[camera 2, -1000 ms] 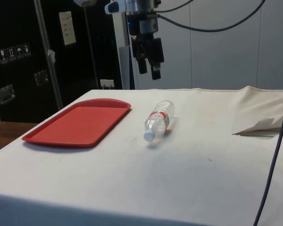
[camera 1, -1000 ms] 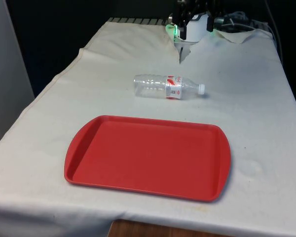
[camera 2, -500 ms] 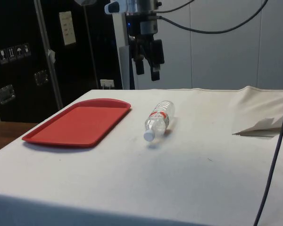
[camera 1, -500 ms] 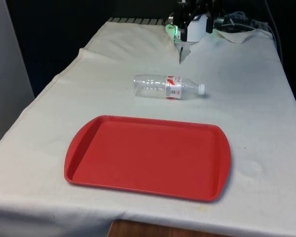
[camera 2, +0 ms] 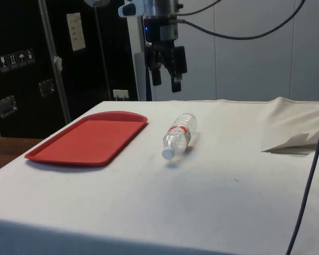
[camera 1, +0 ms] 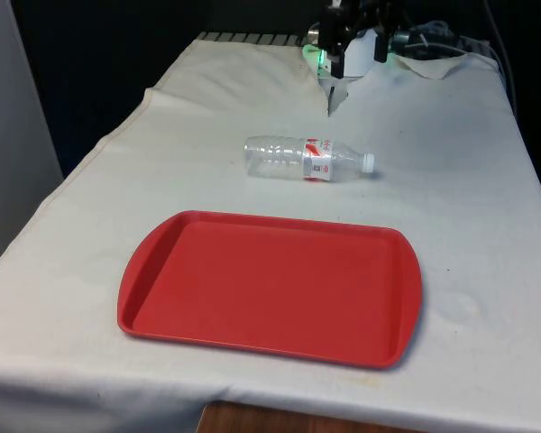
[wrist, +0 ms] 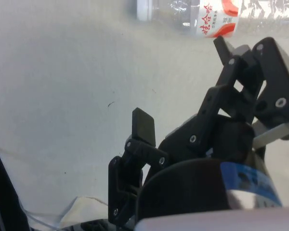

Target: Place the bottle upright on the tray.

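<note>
From the front, the black two-finger gripper hangs high over the far end of the white cloth-covered table. Nearer the camera than the gripper, well apart from it, a clear plastic bottle with a red-and-white label and a white cap lies on its side on the cloth, cap pointing to the front view's right. Nearer again, farther from the gripper than the bottle is, a flat red plastic tray with rounded corners rests on the cloth with nothing on it; a strip of cloth separates it from the bottle.

From the side, the gripper is poised in the air above the table, its two fingers pointing down and standing apart with nothing between them. The bottle lies below it and a little toward the camera, cap end nearest the lens. The tray sits off to one side of the gripper, beyond the bottle.

From the wrist, the gripper is spread wide and grasps nothing. The bottle lies past the fingertips on the cloth, clear of both, its label and cap visible.
</note>
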`<action>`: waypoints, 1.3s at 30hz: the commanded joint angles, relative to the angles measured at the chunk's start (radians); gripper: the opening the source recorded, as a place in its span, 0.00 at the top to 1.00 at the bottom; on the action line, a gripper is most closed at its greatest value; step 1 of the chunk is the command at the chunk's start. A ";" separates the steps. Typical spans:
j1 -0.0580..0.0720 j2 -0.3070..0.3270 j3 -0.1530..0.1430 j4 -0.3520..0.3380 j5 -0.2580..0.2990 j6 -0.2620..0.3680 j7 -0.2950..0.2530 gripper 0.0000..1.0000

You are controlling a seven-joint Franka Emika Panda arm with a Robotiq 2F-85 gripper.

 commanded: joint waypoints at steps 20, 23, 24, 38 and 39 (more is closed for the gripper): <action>-0.001 0.015 0.001 -0.005 -0.019 0.027 -0.091 0.00; -0.001 0.016 0.001 -0.004 -0.020 0.027 -0.099 0.00; -0.001 0.017 0.001 -0.005 -0.021 0.028 -0.104 0.00; -0.001 0.027 0.001 -0.006 -0.027 0.043 -0.180 0.00; -0.001 0.028 0.001 -0.007 -0.029 0.045 -0.192 0.00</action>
